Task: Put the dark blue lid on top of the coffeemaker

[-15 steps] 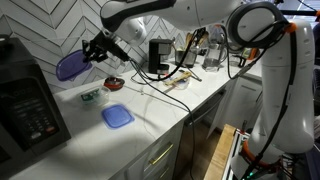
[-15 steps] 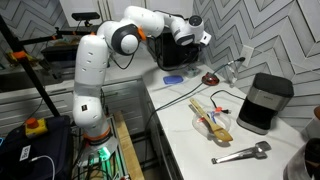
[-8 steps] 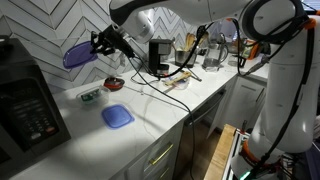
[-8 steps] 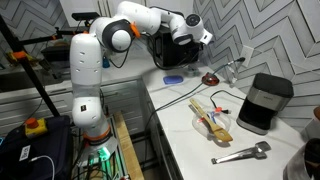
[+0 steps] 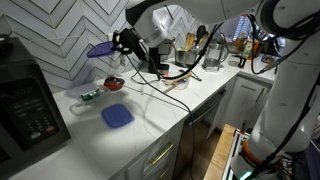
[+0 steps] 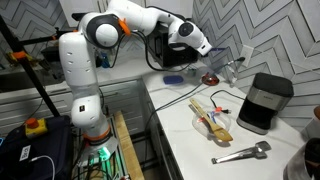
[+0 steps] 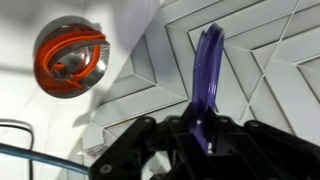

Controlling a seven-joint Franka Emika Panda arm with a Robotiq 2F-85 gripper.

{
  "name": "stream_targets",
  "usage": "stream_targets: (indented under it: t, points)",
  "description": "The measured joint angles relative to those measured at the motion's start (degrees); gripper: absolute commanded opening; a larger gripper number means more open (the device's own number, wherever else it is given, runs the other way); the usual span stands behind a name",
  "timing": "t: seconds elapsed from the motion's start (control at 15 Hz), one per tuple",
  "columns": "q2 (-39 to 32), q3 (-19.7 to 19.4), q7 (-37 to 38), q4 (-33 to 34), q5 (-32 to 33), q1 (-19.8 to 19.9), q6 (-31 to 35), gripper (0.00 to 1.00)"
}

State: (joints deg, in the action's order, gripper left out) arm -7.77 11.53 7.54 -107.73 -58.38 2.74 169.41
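Observation:
My gripper is shut on the dark blue lid and holds it nearly flat in the air above the counter, in front of the tiled wall. In the wrist view the lid stands edge-on between my fingers. The coffeemaker is a small black machine against the wall, just right of my gripper and slightly lower. It also shows in an exterior view, with my gripper well behind it. The lid is hard to make out there.
A lighter blue square lid lies flat on the white counter. A red bowl sits below my gripper and shows in the wrist view. A large black appliance stands at the left. A glass tray with utensils and tongs lie beyond.
My gripper has carried the dark blue lid rightward along the wall, from over the counter's left part to just beside the coffeemaker. The lid has turned more nearly flat.

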Motion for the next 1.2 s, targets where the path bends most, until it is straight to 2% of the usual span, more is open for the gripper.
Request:
stream_targets:
  t: [0.07,0.13,0.2,0.4,0.47,0.8,1.0,1.2]
  points:
    - [1.8,0.0,0.0,-3.1,-2.9,0.1,2.7,0.02]
    - [3.7,0.2,-0.1,-6.1,-5.9,0.0,5.9,0.09]
    - [4.9,0.3,-0.3,-7.9,-6.5,-0.1,6.8,0.09]
    - [4.4,0.3,-0.3,-6.8,-6.3,-0.1,6.7,0.09]
    - [4.1,0.3,-0.3,-6.5,-6.3,-0.1,6.7,0.02]
    - [4.1,-0.3,0.9,-6.6,-6.3,0.2,7.1,0.02]
    - [7.3,-2.4,2.9,-8.9,-7.4,1.6,7.6,0.02]
    - [13.5,-5.3,3.0,-12.9,-13.6,3.7,9.6,0.02]
